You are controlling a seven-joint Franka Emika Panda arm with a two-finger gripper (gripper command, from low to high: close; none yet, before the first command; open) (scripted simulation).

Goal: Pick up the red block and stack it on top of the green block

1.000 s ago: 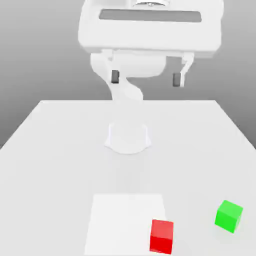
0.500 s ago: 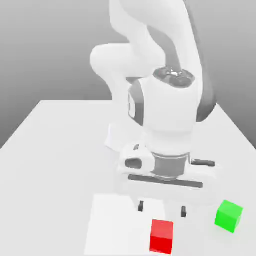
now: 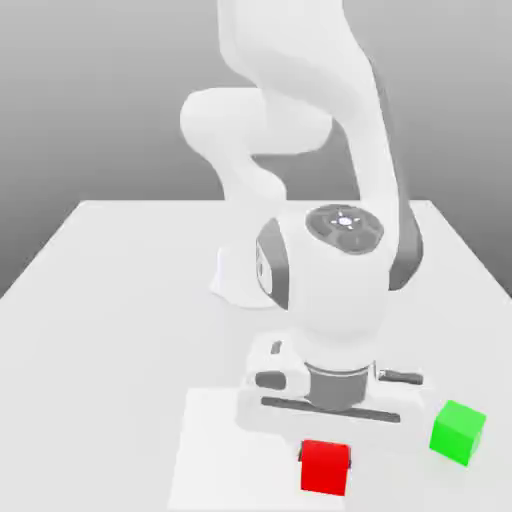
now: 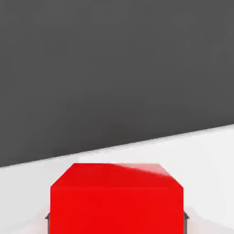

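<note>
Exterior view: red block (image 3: pixel 325 470) near, at the right edge of the pale square (image 3: pixel 225 450); gripper (image 3: pixel 325 456) had it pinched, one finger against each side. Slightly farther, toward the exterior view's right, green block (image 3: pixel 458 432) sat apart on the table (image 3: pixel 110 350). Arm base (image 3: pixel 250 275) stood far

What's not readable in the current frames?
- Red block's lower part: cut off by the hand view's edge.
- Finger faces toward the block: behind the block in the exterior view, so contact or a small gap can't be told.
- Arm's base: partly behind the arm in the exterior view.
</note>
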